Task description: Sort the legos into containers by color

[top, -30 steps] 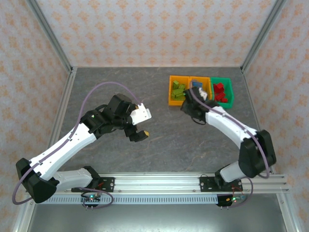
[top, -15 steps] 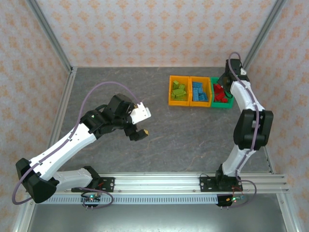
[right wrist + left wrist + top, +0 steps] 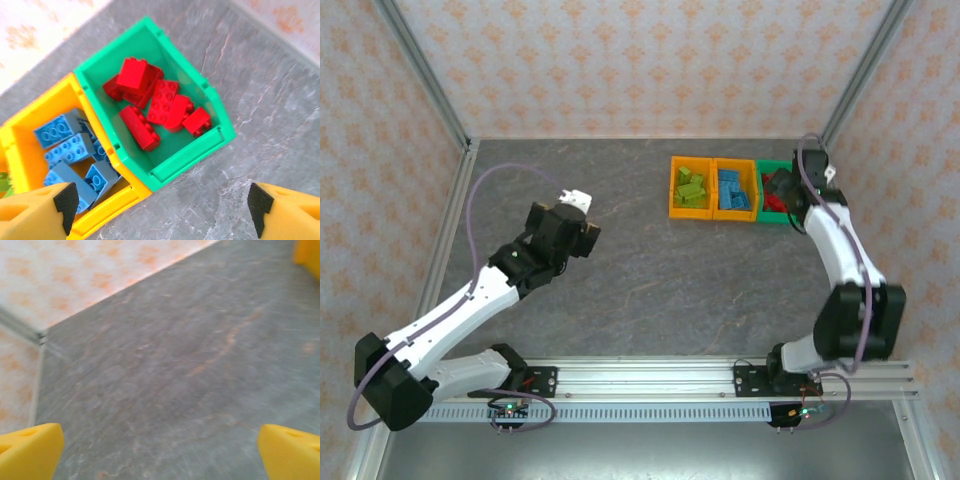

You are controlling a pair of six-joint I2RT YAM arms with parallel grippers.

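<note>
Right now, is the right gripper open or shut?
Open. The right gripper has its fingers spread wide with nothing between them; red legos lie in the green bin.

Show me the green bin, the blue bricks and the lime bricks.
green bin (image 3: 192, 157), right wrist view, near wall.
blue bricks (image 3: 70, 149), right wrist view, a studded top.
lime bricks (image 3: 690, 187), top view, middle of the pile.

The left arm (image 3: 470, 300) and right arm (image 3: 842, 250) have white shells, black joints and a purple cable (image 3: 472, 205) along each. Black bases (image 3: 785, 366) stand on the aluminium rail (image 3: 650, 378). The fingers (image 3: 30, 212) are yellow, and the right ones have black pads (image 3: 66, 201).
</note>
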